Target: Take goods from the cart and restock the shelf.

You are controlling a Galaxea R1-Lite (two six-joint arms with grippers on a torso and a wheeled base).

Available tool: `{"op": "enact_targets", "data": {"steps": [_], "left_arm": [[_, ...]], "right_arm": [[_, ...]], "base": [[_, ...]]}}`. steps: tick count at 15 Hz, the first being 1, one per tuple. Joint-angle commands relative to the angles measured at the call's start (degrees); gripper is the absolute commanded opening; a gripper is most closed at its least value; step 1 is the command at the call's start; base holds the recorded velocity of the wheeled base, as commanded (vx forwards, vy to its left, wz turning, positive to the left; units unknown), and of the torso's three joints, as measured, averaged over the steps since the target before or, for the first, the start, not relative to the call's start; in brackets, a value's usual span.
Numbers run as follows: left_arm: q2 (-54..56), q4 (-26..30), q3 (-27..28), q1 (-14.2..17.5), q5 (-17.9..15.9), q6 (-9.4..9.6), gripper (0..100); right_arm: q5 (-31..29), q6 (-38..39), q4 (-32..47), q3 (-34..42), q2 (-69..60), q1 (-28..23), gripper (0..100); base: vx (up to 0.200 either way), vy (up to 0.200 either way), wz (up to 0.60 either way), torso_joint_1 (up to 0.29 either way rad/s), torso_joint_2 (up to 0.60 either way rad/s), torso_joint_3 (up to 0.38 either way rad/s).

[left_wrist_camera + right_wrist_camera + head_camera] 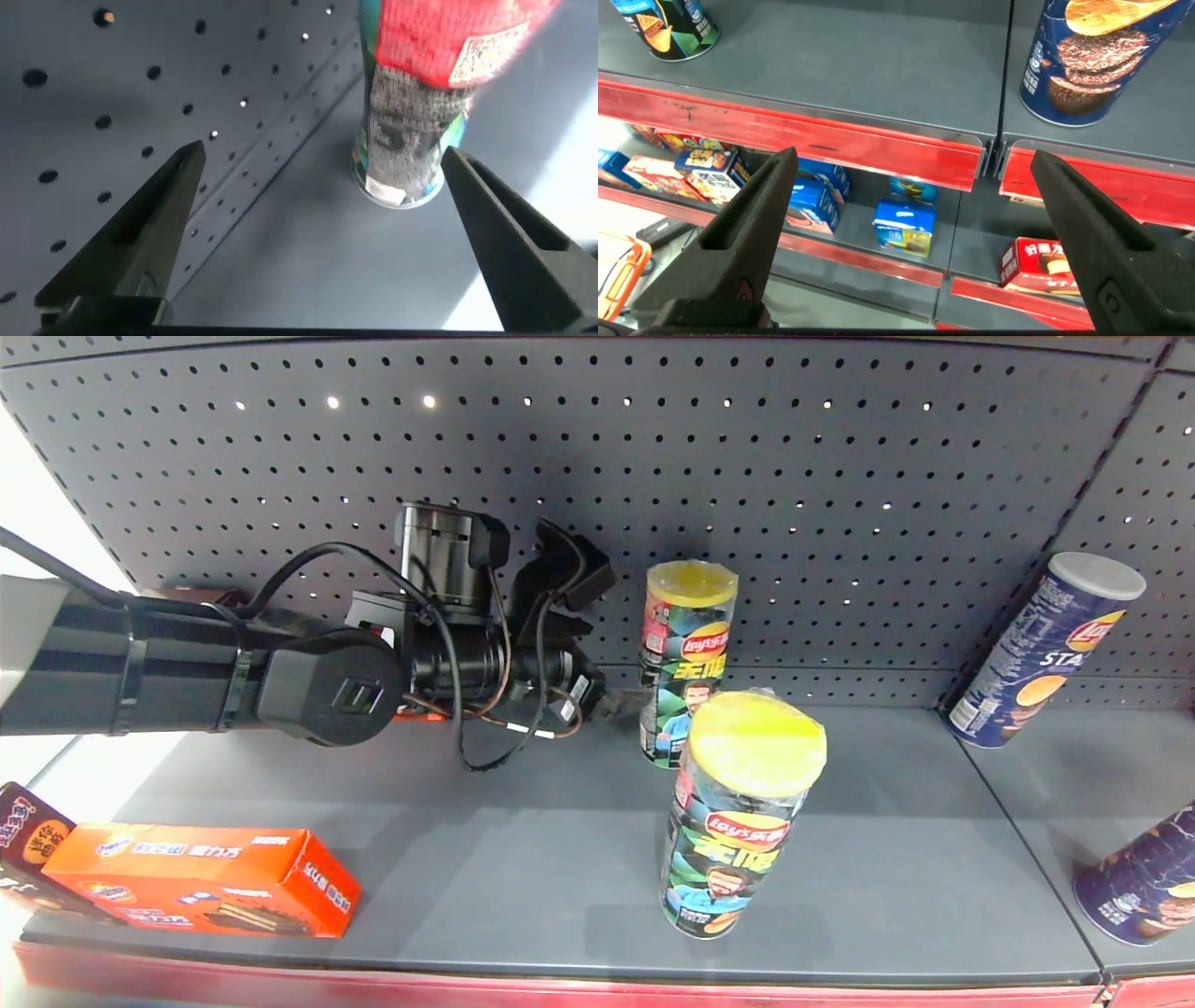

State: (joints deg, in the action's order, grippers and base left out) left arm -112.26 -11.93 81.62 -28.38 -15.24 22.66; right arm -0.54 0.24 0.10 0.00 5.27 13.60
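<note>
L jaws stand wide apart, nothing clamped. In the L wrist view we see the rear green chip can [406, 140] upright just past the tips, lined up w/ the gap btw them. From the head view one tip sits right at that can; touching or not, we can't tell. L arm [187, 672] lies along the back of the shelf [523, 859], close to the pegboard back panel [747, 457].

R jaws are also wide apart and empty, out in front of the shelf's red front edge [878, 131], w/ boxed goods [904, 224] on lower shelves.

A front green chip can [742, 812] stands upright near the shelf's front edge, apart from the rear one. In the R shelf section a blue chip can [1046, 649] leans tilted vs. the back panel, and a second blue chip can [1139, 882] sits near the front edge. At the front L corner lies an orange biscuit box [201, 882], w/ a dark brown box [23, 845] touching it.
</note>
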Motion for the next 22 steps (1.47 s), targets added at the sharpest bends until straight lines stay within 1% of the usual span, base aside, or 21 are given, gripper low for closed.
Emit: {"op": "enact_targets", "data": {"steps": [1,2,3,4,5,6,7,8,12,14,15,17,19,20,22], "left_arm": [[-0.7,0.0,0.8,-0.3,1.1,-0.34,100],[-0.7,0.0,1.1,-0.5,3.1,-0.43,100],[-0.6,0.0,1.1,-1.0,4.3,-0.51,100],[-0.5,0.0,1.0,-1.2,7.2,-0.6,100],[-0.4,0.0,0.9,-1.2,8.8,-0.6,100],[-0.1,0.0,0.8,-1.6,10.1,-1.22,100],[-0.1,0.0,0.6,-2.5,10.5,-2.1,100],[-0.1,0.1,0.6,-2.7,10.5,-2.45,100],[1.4,0.1,-1.6,-3.3,12.9,-2.62,100],[3.0,0.1,-3.5,-3.1,13.5,-2.54,100],[3.8,0.1,-4.4,-3.1,14.8,-2.54,100],[4.6,0.4,-5.1,-3.0,19.5,-2.45,100],[4.2,-1.3,-5.0,-3.2,23.6,-1.83,100],[3.8,-3.2,-5.4,-3.2,24.3,-1.39,100],[0.3,-9.1,-5.2,-3.3,26.1,-1.13,100]], "right_arm": [[0.0,0.0,0.0,0.0,0.1,0.0,100],[0.0,0.0,0.0,0.0,0.1,0.0,100],[0.0,0.0,0.0,0.0,0.1,0.0,100],[0.0,0.0,0.0,0.0,0.1,0.0,100],[0.0,0.0,0.0,0.0,0.1,0.0,100],[0.1,0.0,0.0,0.0,0.1,0.0,100],[0.0,0.0,0.0,0.0,0.1,0.0,100],[0.0,0.0,0.0,0.0,0.1,0.0,100],[0.1,0.0,0.0,0.0,0.1,0.0,100],[0.0,0.0,0.0,0.0,0.1,0.0,100],[0.0,0.0,0.0,0.0,0.1,0.0,100],[0.0,0.0,0.0,0.0,0.1,0.0,100],[0.0,0.0,0.0,0.0,0.1,0.0,100],[0.0,0.0,0.0,0.0,0.1,0.0,100],[0.0,0.0,0.0,0.0,0.1,0.0,100]], "base": [[0.0,0.0,0.0,0.0,0.0,0.0],[0.0,0.0,0.0,0.0,0.0,0.0],[0.0,0.0,0.0,0.0,0.0,0.0],[0.0,0.0,0.0,0.0,0.0,0.0],[0.0,0.0,0.0,0.0,0.0,0.0],[0.0,0.0,0.0,0.0,0.0,0.0],[0.0,0.0,0.0,0.0,0.0,0.0],[0.0,0.0,0.0,0.0,0.0,0.0],[0.0,0.0,0.0,0.0,0.0,0.0],[0.0,0.0,0.0,0.0,0.0,0.0],[0.0,0.0,0.0,0.0,0.0,0.0],[0.0,0.0,0.0,0.0,0.0,0.0],[0.0,0.0,0.0,0.0,0.0,0.0],[0.0,0.0,0.0,0.0,0.0,0.0],[0.0,0.0,0.0,0.0,0.0,0.0]]}}
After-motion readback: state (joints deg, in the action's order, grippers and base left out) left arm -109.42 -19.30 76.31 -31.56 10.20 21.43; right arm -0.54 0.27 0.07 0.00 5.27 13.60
